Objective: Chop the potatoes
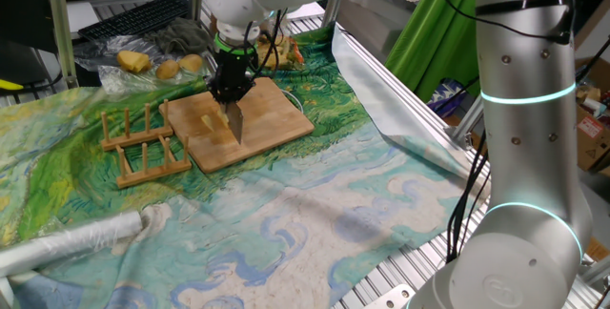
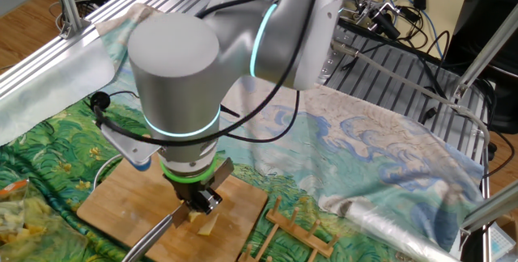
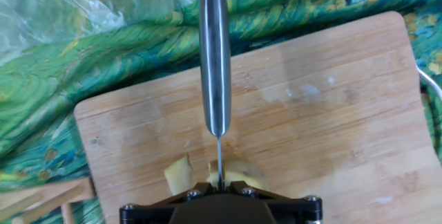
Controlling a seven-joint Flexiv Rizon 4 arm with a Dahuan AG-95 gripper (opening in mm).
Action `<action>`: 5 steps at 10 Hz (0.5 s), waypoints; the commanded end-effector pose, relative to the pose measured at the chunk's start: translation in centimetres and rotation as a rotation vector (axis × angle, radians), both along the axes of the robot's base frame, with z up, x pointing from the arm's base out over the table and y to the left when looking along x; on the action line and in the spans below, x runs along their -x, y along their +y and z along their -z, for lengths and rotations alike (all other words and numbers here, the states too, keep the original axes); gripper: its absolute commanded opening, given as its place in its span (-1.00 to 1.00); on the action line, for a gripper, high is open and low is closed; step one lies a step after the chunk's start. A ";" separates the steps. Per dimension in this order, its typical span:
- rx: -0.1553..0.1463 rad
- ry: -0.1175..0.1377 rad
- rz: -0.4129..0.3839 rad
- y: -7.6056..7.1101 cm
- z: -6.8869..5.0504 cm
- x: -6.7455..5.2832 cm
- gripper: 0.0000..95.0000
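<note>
1. Wooden rack is parked left of the wooden board, toward the table's far-left corner.
2. Potatoes are seen mid-board, already split, so probably more cuts are needed.
3. Knife is clamped tight in the gripper.

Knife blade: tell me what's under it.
Under the knife lie pale potato pieces on the wooden board. The gripper covers their near ends, so the cut itself is hidden.
</note>
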State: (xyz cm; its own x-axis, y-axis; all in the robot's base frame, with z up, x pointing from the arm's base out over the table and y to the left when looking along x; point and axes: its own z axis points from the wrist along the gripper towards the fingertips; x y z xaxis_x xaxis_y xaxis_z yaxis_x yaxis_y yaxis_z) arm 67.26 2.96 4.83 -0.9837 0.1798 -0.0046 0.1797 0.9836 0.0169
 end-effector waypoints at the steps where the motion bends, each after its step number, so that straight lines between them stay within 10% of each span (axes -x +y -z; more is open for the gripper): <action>1: -0.003 0.000 0.007 -0.3 -0.8 0.3 -1.00; 5: -0.008 -0.006 0.001 -0.9 -1.9 0.8 -1.00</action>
State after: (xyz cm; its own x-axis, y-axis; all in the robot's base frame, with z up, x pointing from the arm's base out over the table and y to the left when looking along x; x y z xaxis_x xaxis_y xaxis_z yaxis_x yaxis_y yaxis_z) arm 66.42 2.08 6.73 -0.9831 0.1826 -0.0135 0.1822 0.9829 0.0260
